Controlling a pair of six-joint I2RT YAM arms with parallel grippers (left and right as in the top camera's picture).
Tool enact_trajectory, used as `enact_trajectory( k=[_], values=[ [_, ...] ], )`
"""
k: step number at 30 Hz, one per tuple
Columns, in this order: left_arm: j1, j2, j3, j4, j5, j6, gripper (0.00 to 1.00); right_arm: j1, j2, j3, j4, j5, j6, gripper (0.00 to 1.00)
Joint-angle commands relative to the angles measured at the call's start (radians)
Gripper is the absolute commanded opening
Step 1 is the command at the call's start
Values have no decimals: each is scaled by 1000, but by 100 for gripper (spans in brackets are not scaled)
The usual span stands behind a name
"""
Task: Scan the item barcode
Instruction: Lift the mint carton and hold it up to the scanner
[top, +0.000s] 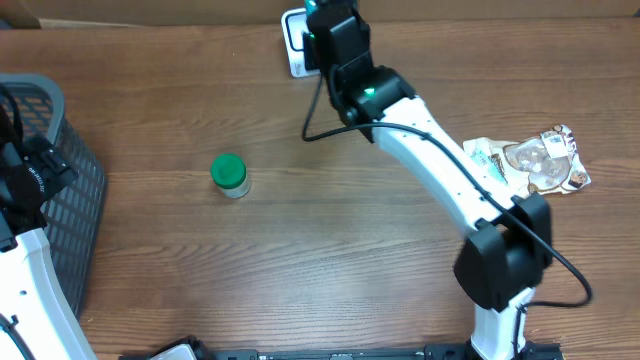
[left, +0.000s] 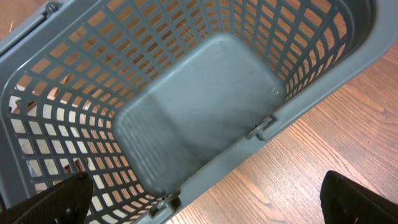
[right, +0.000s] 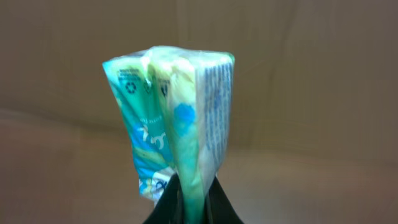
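The right gripper (right: 191, 188) is pinched shut on the bottom edge of a teal and green packet (right: 174, 118), which stands upright above its fingers, with fine print down one side panel. In the overhead view that gripper holds the packet at the far edge of the bench (top: 300, 250), just beside a white device (top: 293, 45). Nearer, a green-capped jar (top: 229, 173) stands alone and a clear snack bag (top: 535, 160) lies at the right. The left gripper (left: 206, 205) hangs wide open and empty over a grey basket (left: 323, 74).
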Motion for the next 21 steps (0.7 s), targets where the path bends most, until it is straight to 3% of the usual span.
enact_trajectory(
  k=[1, 5, 10, 13, 21],
  values=[
    [4, 2, 8, 2, 1, 16, 100, -9, 128, 7, 198, 134, -373, 4],
    [4, 2, 9, 1, 1, 16, 100, -21, 245, 7, 460, 130, -629, 4],
    [4, 2, 9, 1, 1, 16, 99, -35, 370, 7, 613, 82, -906, 4],
    [4, 2, 9, 2, 1, 16, 100, -37, 414, 7, 668, 45, -967, 4],
    [4, 2, 9, 1, 1, 16, 100, -34, 428, 7, 615, -23, -995, 4]
  ],
)
